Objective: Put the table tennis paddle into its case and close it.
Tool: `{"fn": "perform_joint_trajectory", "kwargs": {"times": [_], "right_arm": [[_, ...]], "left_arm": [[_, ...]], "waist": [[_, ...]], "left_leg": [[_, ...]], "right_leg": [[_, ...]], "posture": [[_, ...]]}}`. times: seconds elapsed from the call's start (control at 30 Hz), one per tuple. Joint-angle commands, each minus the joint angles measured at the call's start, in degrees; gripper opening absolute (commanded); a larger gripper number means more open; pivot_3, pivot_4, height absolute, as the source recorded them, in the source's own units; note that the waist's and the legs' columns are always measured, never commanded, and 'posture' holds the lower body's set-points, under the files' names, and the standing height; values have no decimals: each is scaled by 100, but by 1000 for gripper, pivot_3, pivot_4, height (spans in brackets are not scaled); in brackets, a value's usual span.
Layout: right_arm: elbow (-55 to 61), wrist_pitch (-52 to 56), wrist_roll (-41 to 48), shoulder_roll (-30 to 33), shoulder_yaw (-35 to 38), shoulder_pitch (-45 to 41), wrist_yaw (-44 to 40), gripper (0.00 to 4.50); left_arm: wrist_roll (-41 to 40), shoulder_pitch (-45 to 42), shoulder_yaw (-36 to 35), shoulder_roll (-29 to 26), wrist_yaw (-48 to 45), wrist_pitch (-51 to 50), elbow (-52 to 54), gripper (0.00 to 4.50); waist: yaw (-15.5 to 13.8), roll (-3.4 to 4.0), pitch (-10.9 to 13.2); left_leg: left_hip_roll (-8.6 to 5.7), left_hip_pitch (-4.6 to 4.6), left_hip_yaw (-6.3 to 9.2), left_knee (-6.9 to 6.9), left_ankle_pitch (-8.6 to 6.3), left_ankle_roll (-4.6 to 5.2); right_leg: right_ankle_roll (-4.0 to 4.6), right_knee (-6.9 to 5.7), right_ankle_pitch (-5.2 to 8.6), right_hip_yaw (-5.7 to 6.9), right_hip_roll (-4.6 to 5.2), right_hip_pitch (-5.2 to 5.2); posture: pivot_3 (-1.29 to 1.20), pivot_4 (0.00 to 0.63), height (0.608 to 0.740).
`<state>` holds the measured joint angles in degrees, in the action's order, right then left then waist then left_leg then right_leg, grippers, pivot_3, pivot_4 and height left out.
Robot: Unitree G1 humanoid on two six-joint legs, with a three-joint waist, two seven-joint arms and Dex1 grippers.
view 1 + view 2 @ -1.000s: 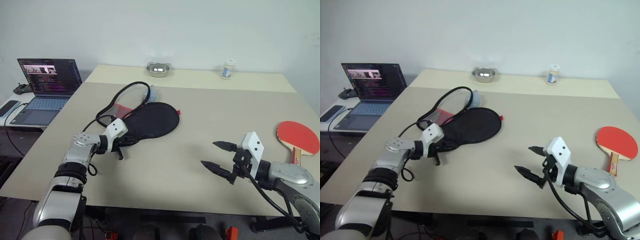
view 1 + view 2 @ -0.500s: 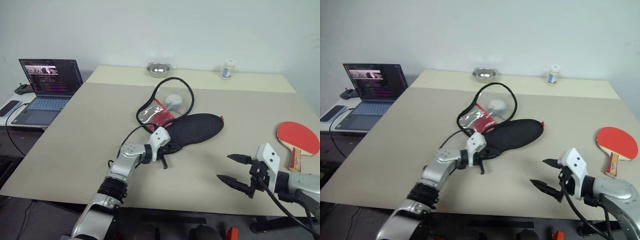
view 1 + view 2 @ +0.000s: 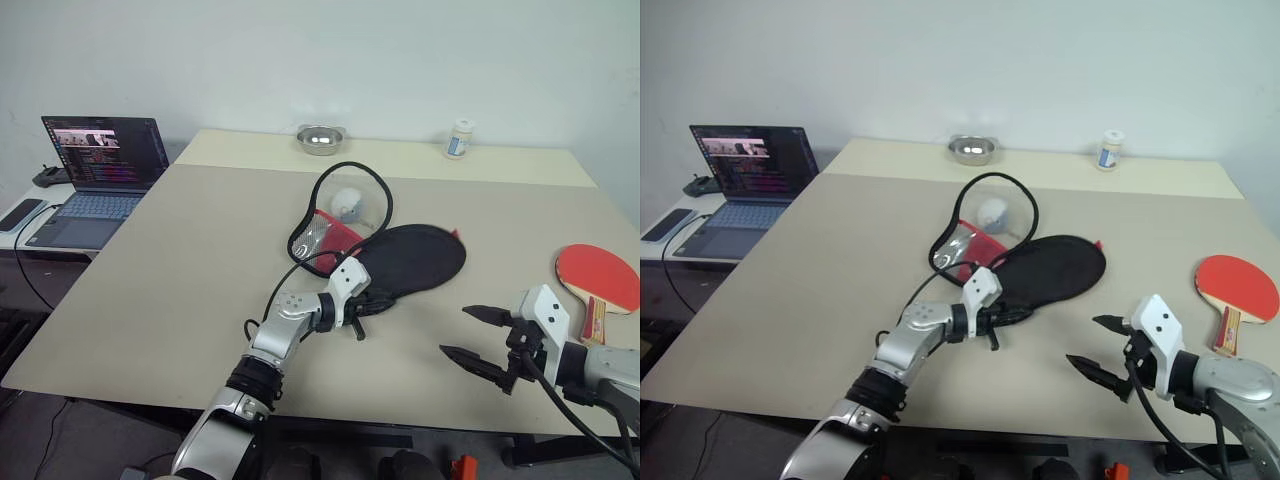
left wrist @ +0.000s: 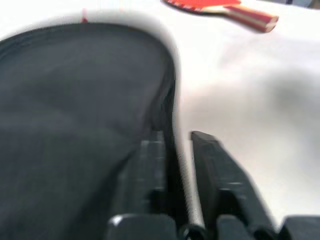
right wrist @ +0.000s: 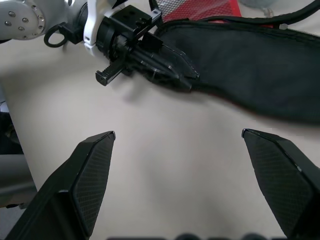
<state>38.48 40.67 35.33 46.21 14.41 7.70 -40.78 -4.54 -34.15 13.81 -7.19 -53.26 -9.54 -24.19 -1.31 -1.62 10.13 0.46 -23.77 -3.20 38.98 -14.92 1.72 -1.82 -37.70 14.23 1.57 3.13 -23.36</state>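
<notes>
Jaws of the left gripper (image 3: pixel 372 303) sit at the narrow near-left end of the case (image 3: pixel 415 258). In the left wrist view the two fingers (image 4: pixel 212 165) stand slightly apart with the case's black edge running between them, so the hold appears to be loosening; a firm clamp cannot be confirmed. Jaws of the right gripper (image 3: pixel 478 334) stand wide apart and hold nothing.

Compared with a second ago, the case has been dragged across the table (image 3: pixel 180 270) from its left half to near the centre. Its open flap, with red lining and mesh, now stands up on the far-left side, and the black trim forms a raised loop. The left fingers, clamped a second ago, have begun to part. Judgement: repositioning is finishing, and the case now lies within reach of both arms.

The paddle (image 3: pixel 600 279) lies flat near the right edge, red face up, handle pointing near, well apart from the case and beyond the right gripper. Insertion has not begun.

Containers: the case holds no paddle. A small whitish object (image 3: pixel 347 203) lies inside the loop. A metal bowl (image 3: pixel 320 139) and a small jar (image 3: pixel 459 138) stand at the far edge; their contents cannot be determined. A laptop (image 3: pixel 95 168) stands off the table to the left.
</notes>
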Motion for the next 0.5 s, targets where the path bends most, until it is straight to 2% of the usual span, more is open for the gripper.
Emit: {"fn": "perform_joint_trajectory", "kwargs": {"times": [0.03, 0.2, 0.23, 0.37, 0.5], "right_arm": [[-6, -21, 44, -91, 73, -140, 131, 4500], [-118, 181, 202, -493, -76, -491, 527, 4500], [-142, 252, 250, -631, -137, -612, 648, 4500], [-231, 807, 598, -1296, -259, -1066, 1373, 4500], [-357, 1381, 685, -1681, -515, -1310, 1897, 4500]], "left_arm": [[-161, -8, 28, -25, -109, -60, 438, 2507], [-317, 155, -81, -247, -230, -214, 904, 4326], [-405, 170, -162, -366, -310, -280, 1008, 4464], [-593, 95, -440, -949, -605, -212, 1007, 4464], [-758, -92, -677, -1476, -961, -179, 798, 4464]], "waist": [[3, 0, 0], [14, 0, 0], [25, 0, 0], [53, 6, -3], [53, 5, -3]], "left_leg": [[1, 0, 0, 0, 0, 0], [1, 1, 0, 0, 0, 0], [3, 1, 0, -1, 0, 0], [10, 5, 1, -2, 1, -2], [7, 4, -1, -1, 1, -2]], "right_leg": [[0, 0, 0, 0, 0, 0], [0, -1, 0, -2, 0, 0], [0, -1, 0, -3, 0, 0], [3, -10, 1, -3, -3, -3], [5, -12, 1, -4, 1, -3]], "posture": [[0, 150, 740], [0, 150, 740], [0, 150, 740], [0, 150, 740], [0, 150, 740]]}}
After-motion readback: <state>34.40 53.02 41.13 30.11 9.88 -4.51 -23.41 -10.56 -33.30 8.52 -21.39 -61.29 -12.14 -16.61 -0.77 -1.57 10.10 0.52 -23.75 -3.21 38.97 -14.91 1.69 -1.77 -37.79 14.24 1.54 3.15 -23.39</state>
